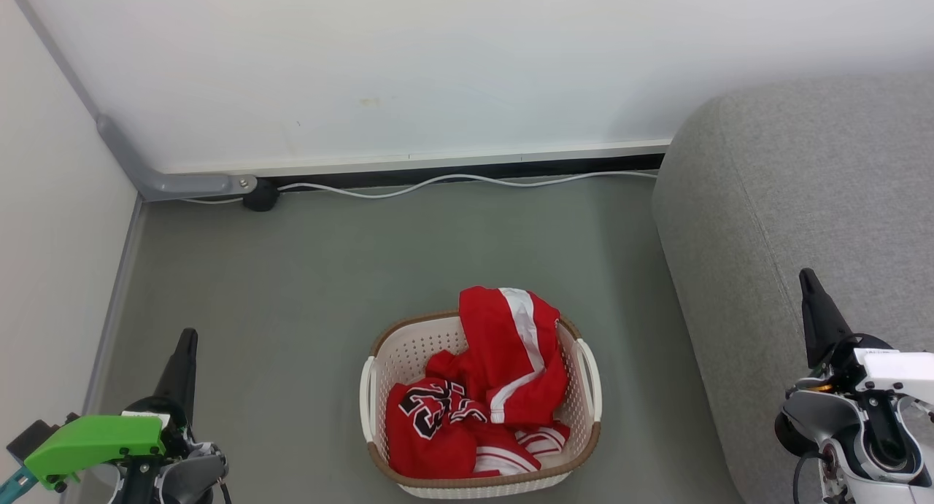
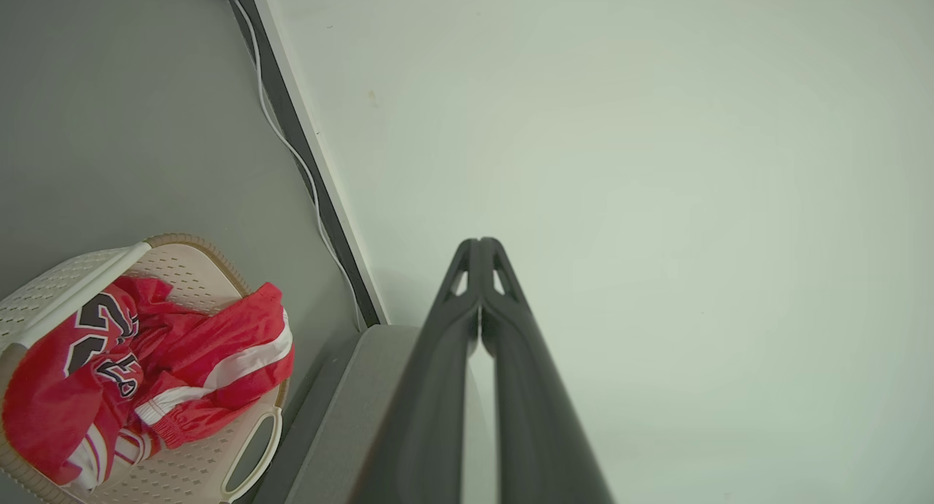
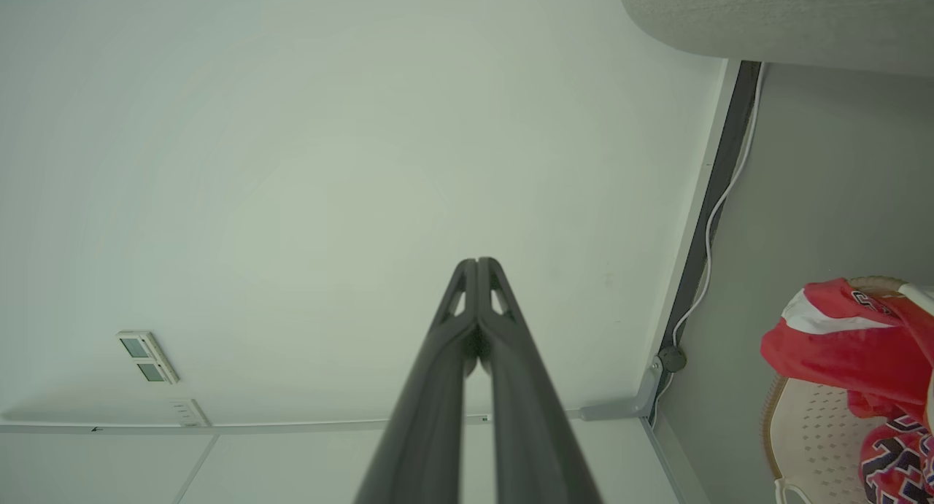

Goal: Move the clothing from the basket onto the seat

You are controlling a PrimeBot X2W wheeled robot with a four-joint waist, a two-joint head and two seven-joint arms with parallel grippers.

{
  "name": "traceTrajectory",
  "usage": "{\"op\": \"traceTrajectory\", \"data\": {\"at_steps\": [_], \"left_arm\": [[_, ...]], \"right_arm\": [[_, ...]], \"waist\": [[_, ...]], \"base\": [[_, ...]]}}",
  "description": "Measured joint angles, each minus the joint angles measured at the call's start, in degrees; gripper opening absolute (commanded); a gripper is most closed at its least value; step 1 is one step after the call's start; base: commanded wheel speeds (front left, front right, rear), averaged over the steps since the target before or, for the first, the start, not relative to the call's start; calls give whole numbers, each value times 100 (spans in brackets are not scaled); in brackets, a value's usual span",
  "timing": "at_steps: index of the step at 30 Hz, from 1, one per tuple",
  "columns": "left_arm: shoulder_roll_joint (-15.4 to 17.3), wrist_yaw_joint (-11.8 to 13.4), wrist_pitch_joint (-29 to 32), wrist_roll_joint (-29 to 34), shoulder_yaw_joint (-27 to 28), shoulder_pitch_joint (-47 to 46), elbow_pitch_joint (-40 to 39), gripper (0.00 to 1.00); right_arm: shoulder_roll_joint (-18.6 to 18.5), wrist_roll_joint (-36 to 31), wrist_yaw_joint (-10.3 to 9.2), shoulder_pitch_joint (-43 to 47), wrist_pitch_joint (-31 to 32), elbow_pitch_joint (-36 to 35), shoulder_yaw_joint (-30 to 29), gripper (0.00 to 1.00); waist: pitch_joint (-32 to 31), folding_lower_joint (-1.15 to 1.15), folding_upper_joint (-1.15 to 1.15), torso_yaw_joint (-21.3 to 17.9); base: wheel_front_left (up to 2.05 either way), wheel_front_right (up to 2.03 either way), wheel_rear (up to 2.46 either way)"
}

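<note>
Head view looking down, wrist views toward wall (image 2: 657, 198) (all share basket (image 2: 197, 270))

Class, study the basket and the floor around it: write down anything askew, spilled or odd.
One thing: the striped garment is heaped up over the far rim of the basket instead of lying inside. Nothing has spilled onto the floor.

Above basket (image 1: 412, 352): I see open air over it; the clothing (image 1: 511, 351) heaps above the far rim.
Left of basket: bare floor (image 1: 277, 292) I can sweep through, up to the side wall (image 1: 51, 219).
Right of basket: a narrow floor strip, then the sofa (image 1: 788, 198) flank blocks me.
Beyond basket: open floor, then a cable (image 1: 452, 183) along the back wall (image 1: 438, 66).
</note>
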Motion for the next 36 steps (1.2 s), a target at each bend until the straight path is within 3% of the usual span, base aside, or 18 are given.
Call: {"op": "traceTrajectory", "data": {"at_steps": [19,20,36], "left_arm": [[-3,2,0,0,-2,5,13,0],[-14,3,0,0,-9,23,71,100],[-140,4,-200,134,-177,291,207,100]], "right_arm": [[5,-1,-2,7,1,13,-1,0],[20,-1,-4,35,1,58,0,100],[156,-121,-10,347,-210,292,187,100]], "waist": [[0,0,0,0],[0,0,0,0],[-19,0,1,1]], "base": [[0,0,0],[0,0,0],[0,0,0]]}}
